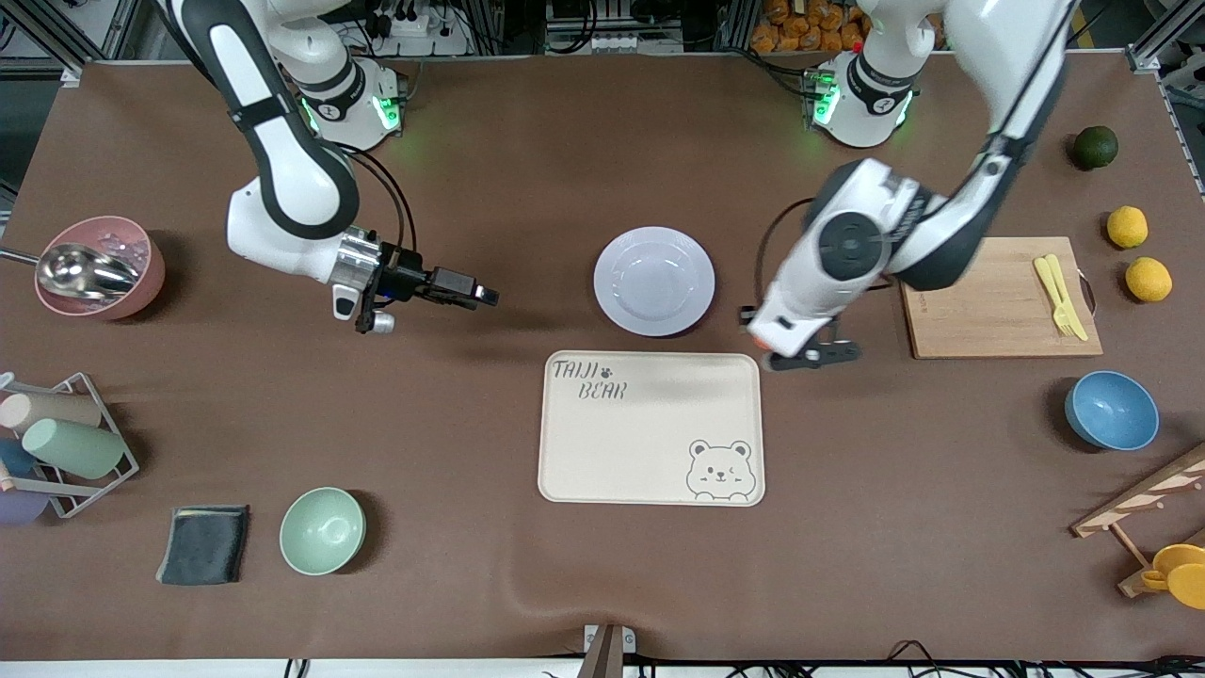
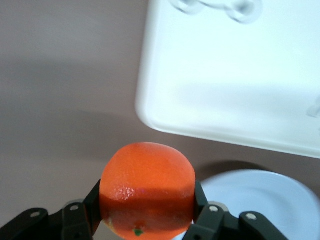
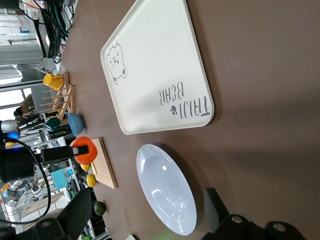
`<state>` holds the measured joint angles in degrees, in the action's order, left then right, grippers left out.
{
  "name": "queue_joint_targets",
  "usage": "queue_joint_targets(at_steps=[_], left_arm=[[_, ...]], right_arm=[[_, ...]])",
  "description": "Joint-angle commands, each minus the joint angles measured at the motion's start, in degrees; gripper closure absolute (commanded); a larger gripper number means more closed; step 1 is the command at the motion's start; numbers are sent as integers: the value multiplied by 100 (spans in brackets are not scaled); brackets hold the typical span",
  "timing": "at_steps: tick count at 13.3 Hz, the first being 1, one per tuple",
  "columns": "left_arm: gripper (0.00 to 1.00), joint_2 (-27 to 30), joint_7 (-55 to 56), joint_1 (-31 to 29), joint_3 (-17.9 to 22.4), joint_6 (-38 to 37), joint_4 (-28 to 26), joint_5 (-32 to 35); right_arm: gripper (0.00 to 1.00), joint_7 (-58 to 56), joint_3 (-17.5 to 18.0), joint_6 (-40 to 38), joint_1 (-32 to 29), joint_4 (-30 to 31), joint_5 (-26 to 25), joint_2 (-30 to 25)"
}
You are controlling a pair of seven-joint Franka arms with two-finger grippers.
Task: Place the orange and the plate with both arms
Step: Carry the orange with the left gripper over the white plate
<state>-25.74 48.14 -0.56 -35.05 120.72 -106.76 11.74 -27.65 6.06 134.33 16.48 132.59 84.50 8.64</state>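
1. A brown cloth-covered table (image 1: 490,169) fills the scene, with the two robot bases seen along the top of the front view and shelving and cables above them.
2. Nearest the front camera, a folded dark cloth (image 1: 204,543) and a pale green bowl (image 1: 322,530) are found at about 7 o'clock from the table's centre, and a wooden rack with yellow cups (image 1: 1163,537) at about 4 o'clock.
3. A wire rack of pastel cups (image 1: 58,443) is seen at the right arm's end of the table, and a blue bowl (image 1: 1111,410) at the left arm's end.
4. A cream rectangular tray (image 1: 651,428) lies near the centre; "TAIJI BEAR" with a paw mark is printed in one corner and a winking bear in the corner diagonal to it.
5. The plate (image 1: 654,281) rests on the cloth just farther from the camera than the tray, at its 12 o'clock, not touching it.
6. The orange (image 2: 147,187) is clamped between the black fingers of the left gripper (image 1: 786,356), which is held over the cloth just beside the tray's corner nearest the plate, at about 4 o'clock from the plate.
7. The right gripper (image 1: 482,296) hangs over bare cloth at about 9 o'clock from the plate, well apart from it, its fingers spread wide with nothing between them.
8. A wooden cutting board (image 1: 998,299) carrying a yellow knife and fork (image 1: 1061,296) is seen at 3 o'clock, with two lemons (image 1: 1138,254) and a dark green fruit (image 1: 1095,147) near the table's edge.
9. A pink bowl holding a metal scoop (image 1: 99,266) sits at 9 o'clock.
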Motion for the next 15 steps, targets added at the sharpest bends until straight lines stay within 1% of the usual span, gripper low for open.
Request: queue_joint_targets(at_steps=[1, 2, 3, 4, 6, 8, 10, 12, 15], left_arm=[[100, -1009, 704, 739, 51, -241, 1110, 22], [100, -1186, 845, 924, 51, -241, 1313, 22], [100, -1309, 994, 1152, 59, -241, 1411, 30], [100, -1336, 1065, 1302, 86, -241, 1438, 31], [100, -1363, 1127, 1383, 95, -398, 1404, -22], [100, -1424, 1172, 1453, 95, -872, 1403, -31], [100, -1468, 1189, 1453, 86, -1154, 1369, -101], [100, -1564, 1207, 1505, 95, -1199, 1342, -180], [100, -1749, 1347, 1655, 95, -1191, 1368, -172]], right_arm=[[0, -362, -44, 32, 31, 82, 198, 50], [0, -477, -44, 32, 13, 91, 207, 111], [0, -574, -44, 32, 31, 91, 320, 138], [0, -792, -44, 32, 48, 91, 547, 182], [0, -1258, -44, 32, 57, 118, 830, 305], [0, -1295, -44, 32, 92, 135, 910, 305], [0, -1313, -44, 49, 136, 135, 997, 340], [0, -1365, -44, 197, 259, 135, 1129, 349], [0, -1427, -44, 260, 294, 127, 1147, 384]])
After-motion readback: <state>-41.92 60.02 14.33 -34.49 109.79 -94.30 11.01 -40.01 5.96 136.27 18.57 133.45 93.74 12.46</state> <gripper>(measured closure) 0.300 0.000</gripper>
